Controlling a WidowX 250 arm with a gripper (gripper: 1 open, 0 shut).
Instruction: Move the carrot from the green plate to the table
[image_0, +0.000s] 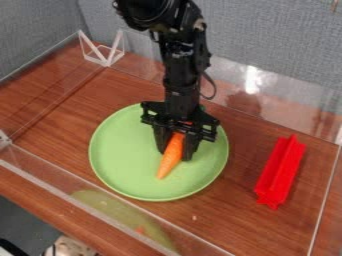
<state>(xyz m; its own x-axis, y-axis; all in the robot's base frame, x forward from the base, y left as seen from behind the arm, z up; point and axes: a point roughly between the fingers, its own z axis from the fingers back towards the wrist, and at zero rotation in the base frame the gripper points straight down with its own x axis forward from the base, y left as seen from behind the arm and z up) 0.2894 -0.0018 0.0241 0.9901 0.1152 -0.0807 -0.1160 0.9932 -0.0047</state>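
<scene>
The orange carrot (168, 160) hangs point-down over the middle of the light green plate (120, 152), its upper end clamped between the black fingers of my gripper (175, 146). The gripper is shut on the carrot and comes straight down from the black arm above. I cannot tell whether the carrot's tip touches the plate or hovers just over it. The reddish-brown wooden table (67, 90) lies all around the plate.
A red ribbed block (279, 170) lies on the table right of the plate. A white wire-frame object (102, 46) stands at the back left. Clear acrylic walls (287, 90) edge the table at the back, front and right.
</scene>
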